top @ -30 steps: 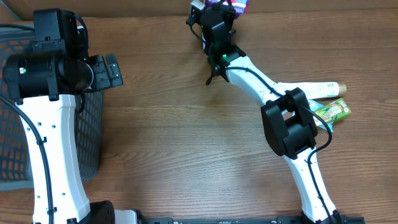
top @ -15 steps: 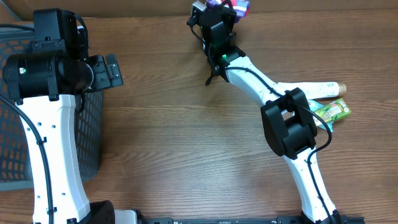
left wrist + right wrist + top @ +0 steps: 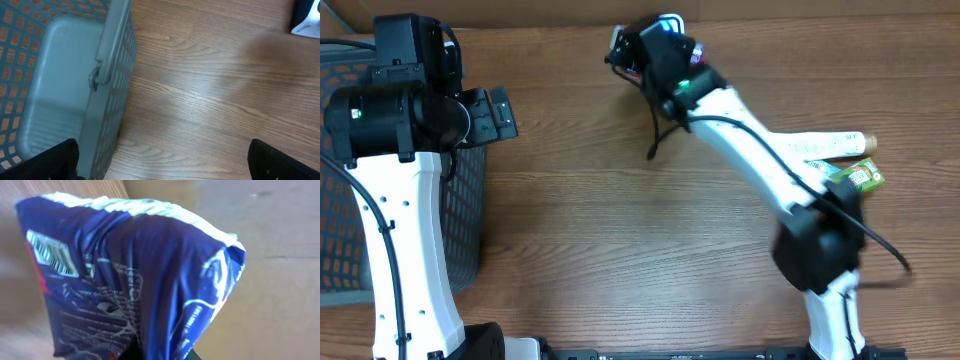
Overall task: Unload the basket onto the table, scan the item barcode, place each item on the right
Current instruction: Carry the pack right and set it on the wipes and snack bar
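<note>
The right gripper (image 3: 645, 50) is clamped on a blue packet (image 3: 135, 280) at the far edge of the wooden table (image 3: 620, 230). The packet's barcode (image 3: 50, 255) faces the wrist camera. The left gripper (image 3: 165, 165) hangs with its jaws wide apart, beside a grey basket (image 3: 112, 50). A white bottle (image 3: 820, 145) and a green packet (image 3: 857, 178) lie at the right.
</note>
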Available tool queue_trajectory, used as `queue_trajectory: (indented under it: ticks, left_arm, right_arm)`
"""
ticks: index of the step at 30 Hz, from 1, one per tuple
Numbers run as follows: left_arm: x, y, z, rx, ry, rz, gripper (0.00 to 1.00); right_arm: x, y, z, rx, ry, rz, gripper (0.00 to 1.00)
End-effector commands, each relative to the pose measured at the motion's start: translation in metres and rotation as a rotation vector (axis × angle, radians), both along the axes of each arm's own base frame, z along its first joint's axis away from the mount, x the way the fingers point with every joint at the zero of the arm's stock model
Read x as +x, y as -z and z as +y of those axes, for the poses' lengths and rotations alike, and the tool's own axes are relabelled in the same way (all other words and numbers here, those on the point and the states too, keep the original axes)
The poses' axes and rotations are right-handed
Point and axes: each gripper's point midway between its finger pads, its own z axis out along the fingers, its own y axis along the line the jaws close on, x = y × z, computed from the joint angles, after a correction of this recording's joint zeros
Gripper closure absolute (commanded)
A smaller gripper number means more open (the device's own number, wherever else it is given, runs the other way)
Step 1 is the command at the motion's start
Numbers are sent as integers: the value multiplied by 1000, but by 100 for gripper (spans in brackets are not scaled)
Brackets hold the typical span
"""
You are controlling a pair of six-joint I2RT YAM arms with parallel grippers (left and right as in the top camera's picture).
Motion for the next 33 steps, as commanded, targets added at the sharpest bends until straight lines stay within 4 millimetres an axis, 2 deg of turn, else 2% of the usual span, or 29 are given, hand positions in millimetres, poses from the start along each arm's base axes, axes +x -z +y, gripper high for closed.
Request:
queue_trajectory:
  ticks: [1,4,7,11,13,16,19,21,26,28,33]
  left_arm:
    - [0,-7,-1,-3,1,-23,0]
    - [0,-8,-1,-3,1,-24,0]
    - [0,-8,-1,-3,1,-24,1]
    - [0,-8,-1,-3,1,-24,0]
    - [0,-7,-1,-3,1,-23,1]
    - [0,-8,-1,-3,1,-24,0]
    - [0,-8,-1,-3,1,-24,0]
    - [0,-8,-1,-3,1,-24,0]
    - [0,-7,-1,-3,1,-23,0]
    - [0,-8,-1,-3,1,-24,0]
    - [0,-7,-1,-3,1,-23,1]
  right_arm:
    - [-44,-90,17,517,-51,72,96]
    - [-69,-113,15,712,-94,195,96]
    - [-80,-123,5,876,-60,311,96]
    - [-85,-117,-22,1091,119,502,96]
    - [-88,-109,-42,1177,253,600,96]
    - [-88,-88,-92,1252,529,688,96]
    - [-91,-54,-154,1290,891,710,96]
    - [-93,-28,-197,1280,1108,666,96]
    - [-105,38,-282,1209,1479,536,96]
    - [-111,64,-303,1186,1552,512,96]
    - [-127,105,-328,1175,1644,516,96]
